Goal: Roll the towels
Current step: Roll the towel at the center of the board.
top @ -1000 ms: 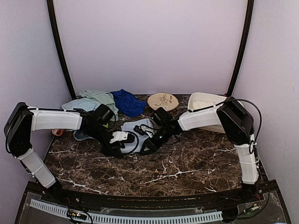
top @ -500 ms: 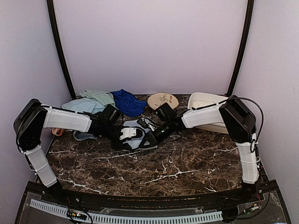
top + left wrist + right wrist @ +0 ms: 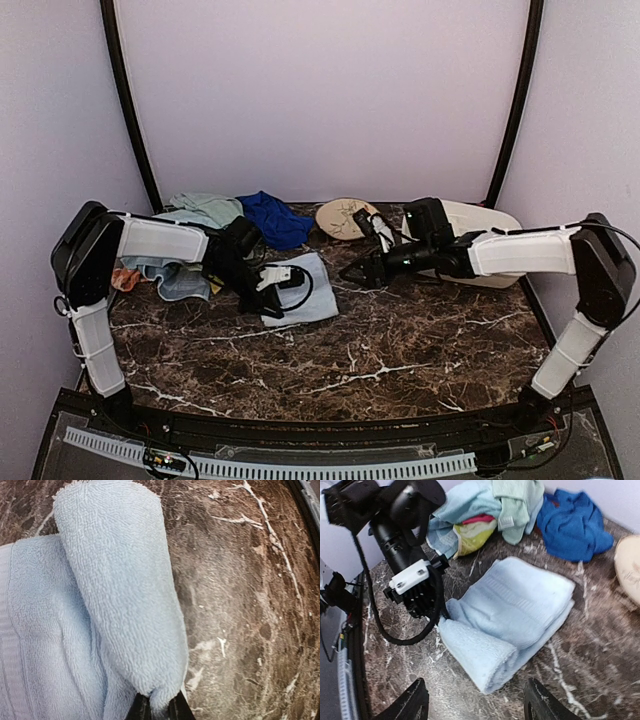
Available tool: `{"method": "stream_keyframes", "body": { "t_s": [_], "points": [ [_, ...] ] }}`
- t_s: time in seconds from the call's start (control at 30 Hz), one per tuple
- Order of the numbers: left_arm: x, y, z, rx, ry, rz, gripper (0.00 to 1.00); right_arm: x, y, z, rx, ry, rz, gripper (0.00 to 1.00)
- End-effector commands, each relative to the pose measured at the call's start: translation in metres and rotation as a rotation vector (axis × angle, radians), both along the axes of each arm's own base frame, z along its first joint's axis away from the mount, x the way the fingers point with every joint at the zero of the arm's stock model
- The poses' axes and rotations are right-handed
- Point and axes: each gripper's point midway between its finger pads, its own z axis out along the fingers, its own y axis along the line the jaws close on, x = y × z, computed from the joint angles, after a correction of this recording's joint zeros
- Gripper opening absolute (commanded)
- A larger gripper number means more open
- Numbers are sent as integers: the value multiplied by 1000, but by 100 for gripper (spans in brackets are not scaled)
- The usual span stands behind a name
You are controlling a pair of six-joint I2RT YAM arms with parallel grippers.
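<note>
A light blue towel (image 3: 310, 290) lies on the dark marble table (image 3: 400, 350), its near edge turned into a short roll (image 3: 480, 652) and the rest flat (image 3: 520, 597). My left gripper (image 3: 159, 709) is shut on the left end of that roll (image 3: 120, 590); it also shows in the top view (image 3: 273, 306) and in the right wrist view (image 3: 415, 592). My right gripper (image 3: 477, 705) hangs open a little off the roll's right end, touching nothing (image 3: 350, 272). More towels are heaped at the back left: pale green (image 3: 517, 500), yellow (image 3: 472, 535), royal blue (image 3: 575, 522).
A round beige plate (image 3: 345, 215) sits at the back centre. A white tub (image 3: 480, 225) stands at the back right, behind the right arm. The left arm's black cable (image 3: 395, 637) loops over the table beside the roll. Purple walls close in the back and sides.
The right gripper has opened and drawn back to the right, away from the towel. The left gripper has closed on the roll's end, and its arm has shifted back.
</note>
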Motion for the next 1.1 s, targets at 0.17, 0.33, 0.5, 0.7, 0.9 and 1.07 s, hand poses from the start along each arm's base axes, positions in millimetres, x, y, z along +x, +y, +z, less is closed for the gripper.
{"method": "stream_keyframes", "body": {
  "t_s": [0.17,0.33,0.5,0.7,0.9,1.07],
  "points": [
    [-67,28,17,-4,493,-57,0,-70,-7,3,-295,-664,188,63],
    [-61,42,5,40,629,5,0,-120,20,-27,-440,-870,349,62],
    [-52,47,-15,108,662,54,0,-131,57,-40,-497,-1049,451,62],
    [-41,58,-35,210,623,94,0,-110,92,-55,-553,-1211,485,62],
    [-39,62,-42,245,623,108,0,-86,109,-82,-650,-1314,495,63],
    [-42,61,-38,231,629,85,1,-71,108,-107,-700,-1260,503,60]
  ]
}}
